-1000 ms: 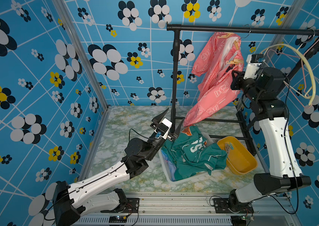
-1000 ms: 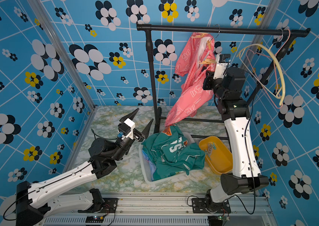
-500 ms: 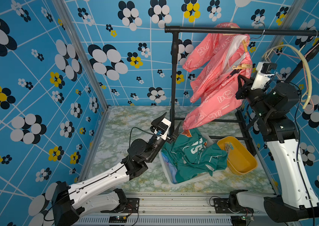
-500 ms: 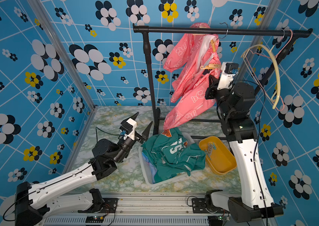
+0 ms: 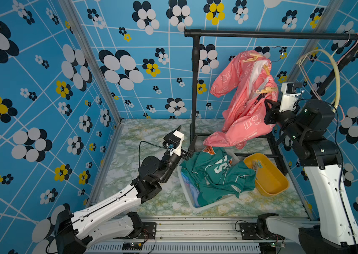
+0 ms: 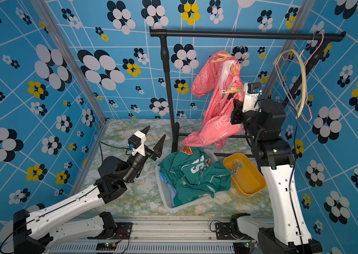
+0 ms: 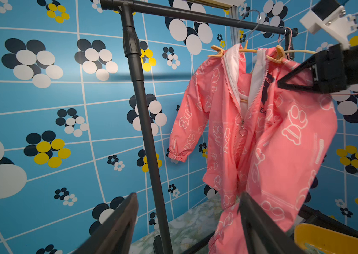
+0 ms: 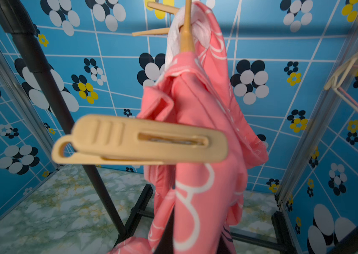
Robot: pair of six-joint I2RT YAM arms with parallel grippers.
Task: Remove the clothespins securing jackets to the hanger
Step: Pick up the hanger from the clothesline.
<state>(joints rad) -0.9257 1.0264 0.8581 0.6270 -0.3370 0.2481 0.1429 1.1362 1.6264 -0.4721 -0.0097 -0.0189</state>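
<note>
So the right tool [image 5: 267, 103] sits mid-right of the frame with its jaws together, pressed into the pink jacket [image 5: 242, 114] just under a tan clothespin [image 5: 266, 89]. Can't tell if it's pinching fabric. A second clothespin [image 5: 250, 58] clips the collar higher up. The left tool [image 6: 156, 131] is spread apart and empty at lower centre, beside the teal jacket [image 5: 215, 176].

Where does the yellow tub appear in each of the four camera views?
Top view: yellow tub, lower right of centre, just right of the teal jacket.
Top view: same place, lower right of centre.
Left wrist: bottom right corner, partly cut off.
Right wrist: not in it.
Shared landmark: the black rack post, seen in all four.
</note>
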